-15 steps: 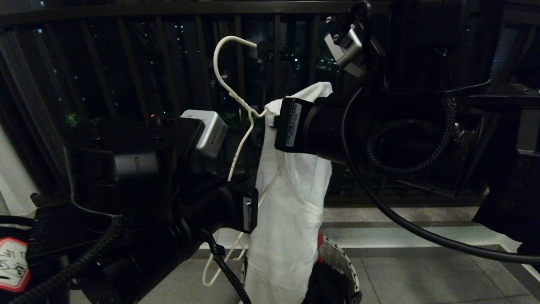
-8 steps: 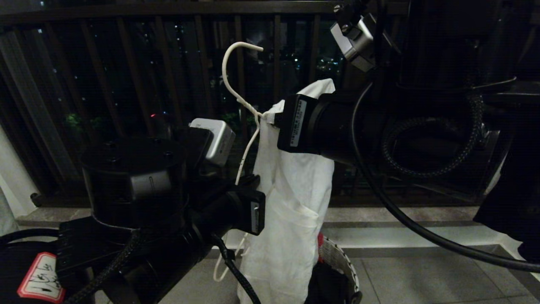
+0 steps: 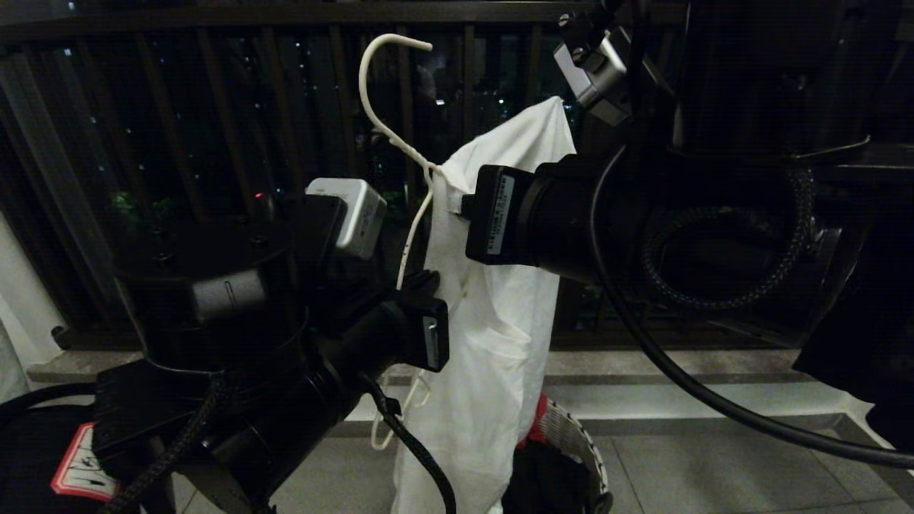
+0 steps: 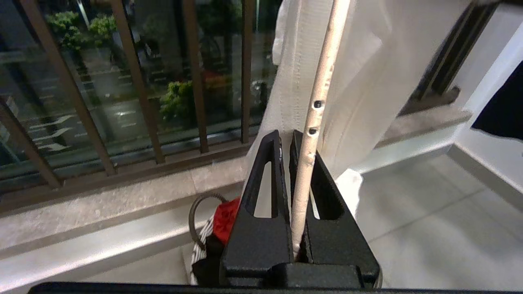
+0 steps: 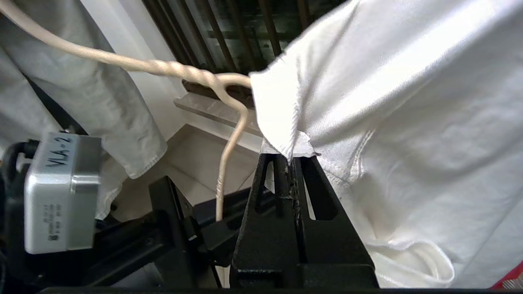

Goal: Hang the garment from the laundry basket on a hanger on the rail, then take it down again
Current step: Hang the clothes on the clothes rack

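Both our grippers are clamped: left gripper [image 4: 292, 163] on the stiff, thin hanger [image 4: 310, 134], right gripper [image 5: 286, 163] pinching the limp garment [image 5: 408, 122] beside the hanger's neck.

garment [image 3: 493, 343]: print unseen, hem cut off | laundry basket [image 3: 571, 435]: mostly hidden | hanger [image 3: 400, 143]: one arm under cloth

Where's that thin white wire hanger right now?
In the head view the thin white wire hanger stands upright at centre, before the dark balcony railing, clamped by the left gripper, beside the white T-shirt.
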